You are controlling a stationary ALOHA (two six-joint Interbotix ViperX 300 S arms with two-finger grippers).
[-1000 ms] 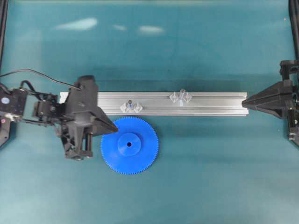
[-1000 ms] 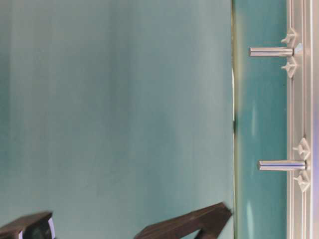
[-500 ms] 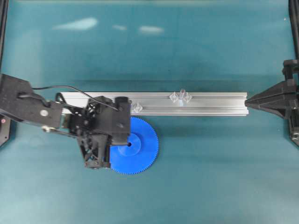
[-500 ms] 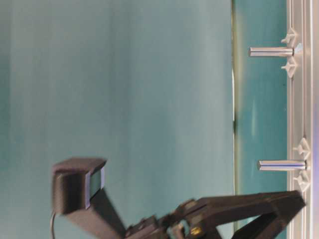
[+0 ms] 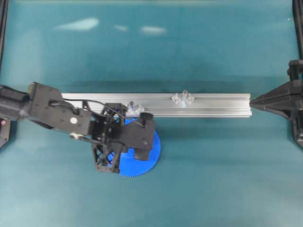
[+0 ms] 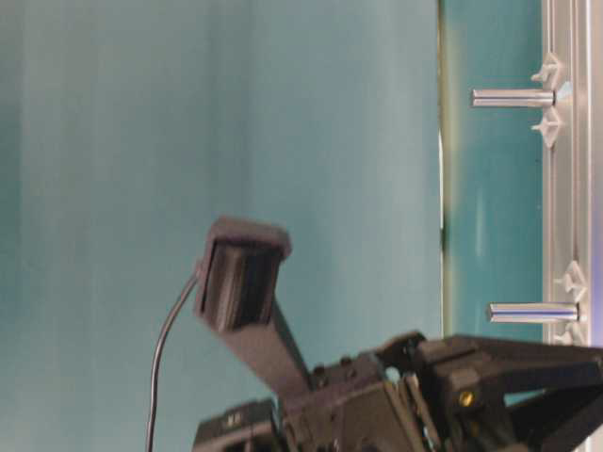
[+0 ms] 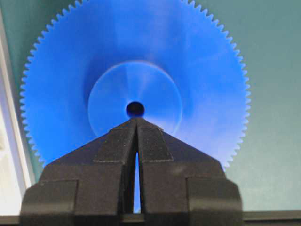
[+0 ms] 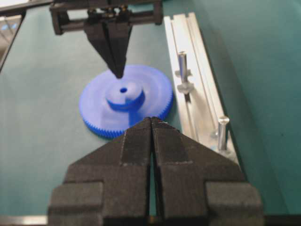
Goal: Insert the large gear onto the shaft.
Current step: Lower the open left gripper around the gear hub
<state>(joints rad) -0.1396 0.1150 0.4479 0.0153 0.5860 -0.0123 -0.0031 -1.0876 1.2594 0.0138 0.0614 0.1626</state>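
Observation:
The large gear (image 5: 152, 147), bright blue, lies flat on the teal table just in front of the rail, and my left arm covers most of it from overhead. My left gripper (image 7: 136, 118) is shut and empty. It points down at the raised hub (image 8: 123, 94), with its tips (image 8: 119, 73) hovering right beside the dark centre hole. Two look-alike pegs stand on the rail: one shaft (image 5: 132, 105) close to the gear, another (image 5: 184, 94) further right. I cannot tell which is meant. My right gripper (image 5: 252, 100) is shut and empty at the rail's right end.
The long aluminium rail (image 5: 218, 105) runs left to right across the table's middle, behind the gear. My left arm and its wrist camera (image 6: 240, 282) rise at the bottom of the table-level view, near the closer peg (image 6: 532, 312).
My left arm has swung from the gear's left side to over it, and its shut gripper now points down at the hub. The right gripper drew back slightly right. The gear has not moved.

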